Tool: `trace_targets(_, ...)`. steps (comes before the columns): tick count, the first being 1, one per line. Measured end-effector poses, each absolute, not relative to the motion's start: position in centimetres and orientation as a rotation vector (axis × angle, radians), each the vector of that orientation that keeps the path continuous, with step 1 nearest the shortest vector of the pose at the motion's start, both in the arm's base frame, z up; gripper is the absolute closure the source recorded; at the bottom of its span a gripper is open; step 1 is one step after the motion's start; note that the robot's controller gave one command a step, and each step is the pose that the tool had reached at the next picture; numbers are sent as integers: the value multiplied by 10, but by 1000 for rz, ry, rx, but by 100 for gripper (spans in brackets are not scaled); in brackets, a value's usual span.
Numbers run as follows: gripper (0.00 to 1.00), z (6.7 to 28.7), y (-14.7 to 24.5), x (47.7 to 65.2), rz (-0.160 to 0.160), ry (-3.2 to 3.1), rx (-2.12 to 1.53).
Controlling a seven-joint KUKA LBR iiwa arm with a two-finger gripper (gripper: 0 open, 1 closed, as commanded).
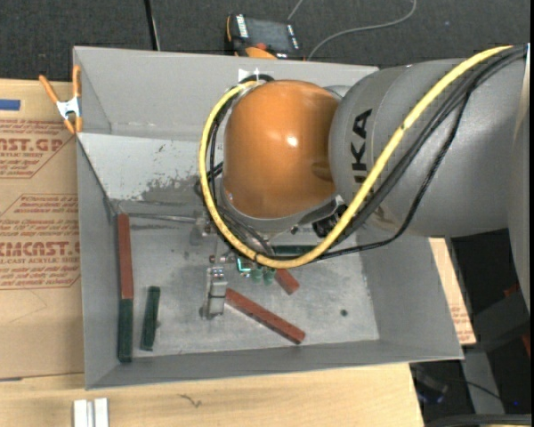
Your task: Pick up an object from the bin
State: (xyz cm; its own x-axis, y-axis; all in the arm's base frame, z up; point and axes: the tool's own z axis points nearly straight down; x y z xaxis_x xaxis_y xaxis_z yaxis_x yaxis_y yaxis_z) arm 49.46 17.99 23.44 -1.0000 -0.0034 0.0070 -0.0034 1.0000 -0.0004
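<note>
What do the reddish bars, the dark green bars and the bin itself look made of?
Reddish bars: matte, flat, even colour, likely painted wood or plastic. Dark green bars: same look, undecided too. Bin: grey sheet metal, scuffed, with folded walls.

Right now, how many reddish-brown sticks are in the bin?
3. A long stick lies along the left wall, a slanted stick across the floor, and a short stick end pokes from under the arm. The arm may hide more.
</note>
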Motion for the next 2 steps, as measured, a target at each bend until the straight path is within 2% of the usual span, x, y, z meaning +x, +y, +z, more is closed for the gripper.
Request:
trace_targets(1, 0, 147, 103, 531, 2, -3110, 424)
trace_targets(2, 100, 148, 105, 531, -2, -3113, 427)
